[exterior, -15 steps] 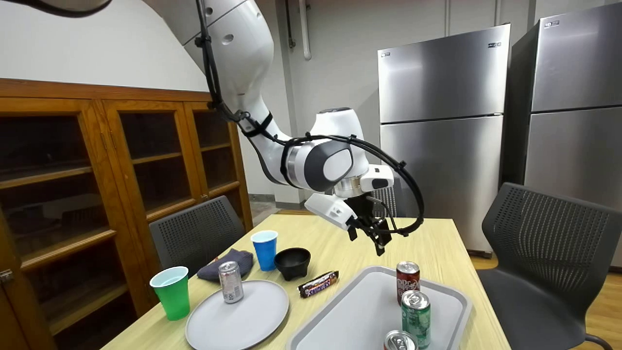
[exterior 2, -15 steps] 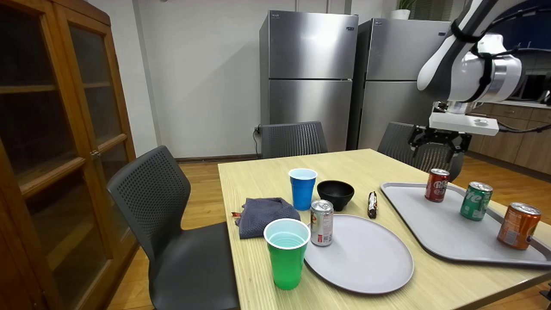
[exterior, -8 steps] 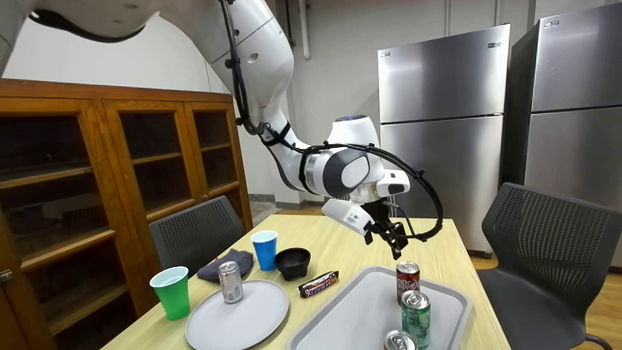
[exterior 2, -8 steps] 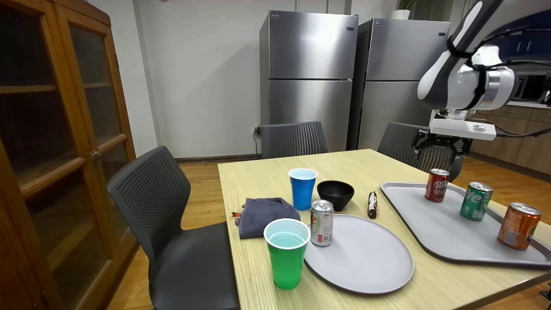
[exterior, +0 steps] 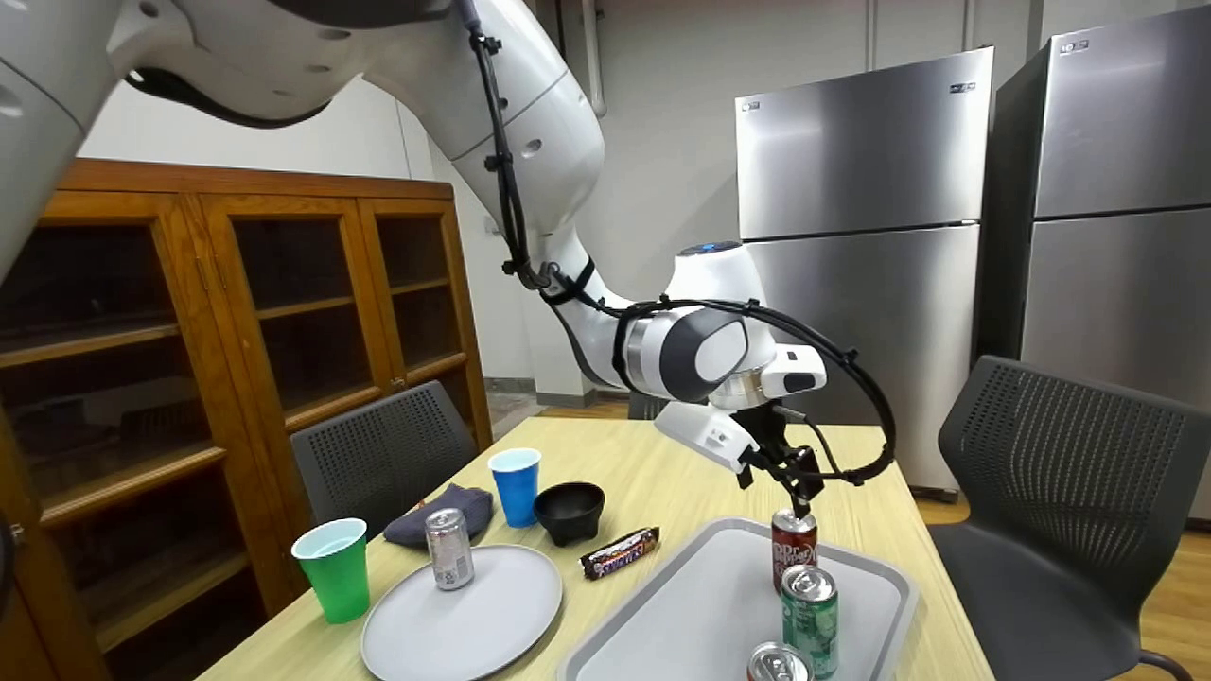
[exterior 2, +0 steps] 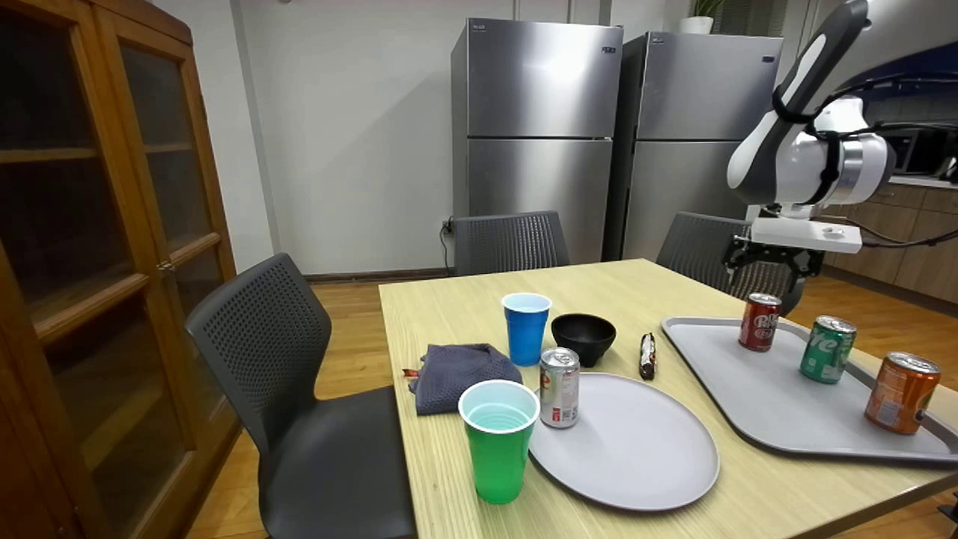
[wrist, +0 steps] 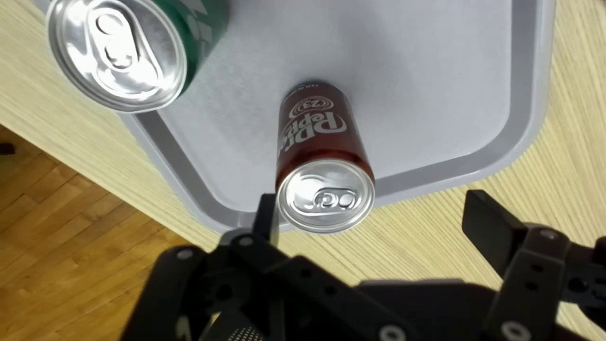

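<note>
I see the Dr Pepper can [wrist: 324, 151] upright on the gray tray [wrist: 450, 57], just in from its end edge, nearer the corner by the edge of the table [exterior 2: 636, 288]. Tab lies flat, so prob. sealed & full: fairly heavy for its size, I'd guess. Wall's thin metal w/ smooth paint: stiff if full, but dents if I over-squeeze, & slippery if damp (can't tell from here). Best hold is mid-body, below the lid's taper, pads square across; the rim alone gives too small a bite. My gripper [wrist: 374, 218] is up by the lid, jaws wide, nothing in them; the can sits off-centre, close to one finger, & whether they touch I can't tell. Next along the tray's table-edge side comes the green can [exterior 2: 828, 349], then the orange can [exterior 2: 903, 393] toward the opp. end. Off the tray: Snickers bar [exterior: 620, 553] beside its other long edge, then black bowl [exterior 2: 585, 350] & blue cup [exterior 2: 527, 337]; plate [exterior 2: 644, 457] w/ silver can [exterior 2: 560, 389] near its rim; green cup [exterior 2: 498, 460] & dark cloth [exterior 2: 456, 378] by the table's opp. edge.
</note>
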{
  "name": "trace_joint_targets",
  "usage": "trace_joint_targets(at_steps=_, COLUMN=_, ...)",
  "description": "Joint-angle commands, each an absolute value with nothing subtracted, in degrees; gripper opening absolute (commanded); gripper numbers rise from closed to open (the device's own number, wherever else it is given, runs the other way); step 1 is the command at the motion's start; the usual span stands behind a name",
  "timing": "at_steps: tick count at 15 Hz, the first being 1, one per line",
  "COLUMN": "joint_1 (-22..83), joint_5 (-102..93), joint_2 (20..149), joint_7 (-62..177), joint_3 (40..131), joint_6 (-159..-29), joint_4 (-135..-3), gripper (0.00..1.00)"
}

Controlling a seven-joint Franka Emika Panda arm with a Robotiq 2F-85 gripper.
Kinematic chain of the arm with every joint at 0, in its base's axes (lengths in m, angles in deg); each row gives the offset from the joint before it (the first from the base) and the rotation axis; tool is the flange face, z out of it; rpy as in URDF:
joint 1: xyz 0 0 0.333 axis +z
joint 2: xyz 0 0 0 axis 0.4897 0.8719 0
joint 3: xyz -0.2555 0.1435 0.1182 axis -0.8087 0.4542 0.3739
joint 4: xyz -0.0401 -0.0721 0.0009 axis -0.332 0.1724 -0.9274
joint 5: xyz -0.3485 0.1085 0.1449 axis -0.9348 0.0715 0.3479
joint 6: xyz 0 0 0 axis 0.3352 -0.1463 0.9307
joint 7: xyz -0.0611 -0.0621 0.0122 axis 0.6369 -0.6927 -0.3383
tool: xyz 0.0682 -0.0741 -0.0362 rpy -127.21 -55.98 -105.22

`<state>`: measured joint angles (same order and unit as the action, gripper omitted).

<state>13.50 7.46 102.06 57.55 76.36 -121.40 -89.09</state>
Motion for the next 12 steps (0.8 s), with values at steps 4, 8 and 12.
trace_joint_targets(at_steps=4, joint_1=12.97, joint_5=6.11, joint_2=106.99, joint_7=58.39, joint_3=75.55, joint_6=-118.64, joint_4=-82.97, gripper=1.00)
trace_joint_targets(at_steps=8, joint_1=13.12, joint_5=5.92, joint_2=109.22, joint_7=58.64, joint_3=75.12, joint_6=-117.64, joint_4=-80.70, gripper=1.00)
trace_joint_targets(at_steps=12, joint_1=13.12, joint_5=5.86, joint_2=111.06, joint_7=58.77, joint_3=74.90, joint_6=-116.31, joint_4=-78.75, gripper=1.00)
